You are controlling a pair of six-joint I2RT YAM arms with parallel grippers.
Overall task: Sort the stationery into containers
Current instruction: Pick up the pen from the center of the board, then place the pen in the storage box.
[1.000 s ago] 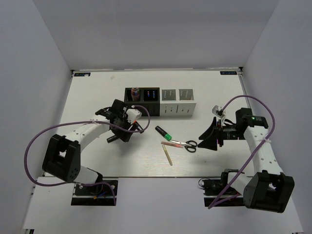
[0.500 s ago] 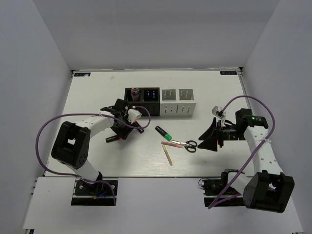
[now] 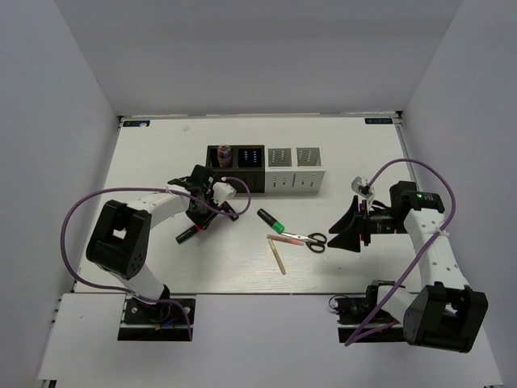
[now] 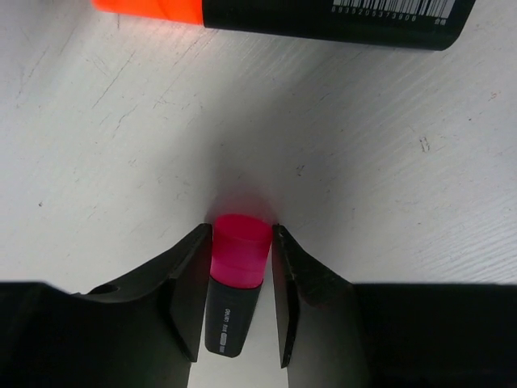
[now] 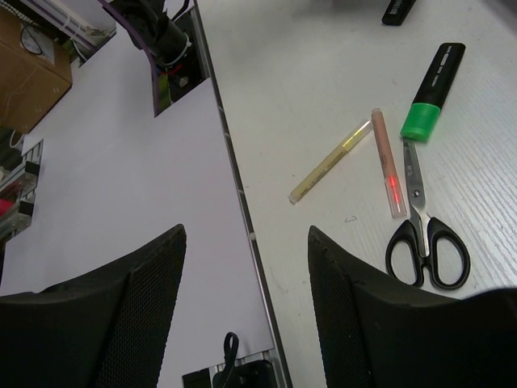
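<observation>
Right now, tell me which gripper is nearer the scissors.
Right. The right gripper sits open just right of the scissors, apart from them. The left gripper is far to their left, beyond the green-capped highlighter, closed on a pink-capped highlighter.

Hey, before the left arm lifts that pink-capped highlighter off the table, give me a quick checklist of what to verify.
1. The pink-capped highlighter centred in the left gripper: ok.
2. Both fingers touching its sides: ok by the wrist view; how firmly, cannot tell.
3. The orange-capped highlighter apart from the fingers: ok, it lies beyond the tips.
4. Room in the holders: ok, only the leftmost black one shows something inside.
5. The right gripper out of the way: ok, open, to the right of the scissors.
</observation>
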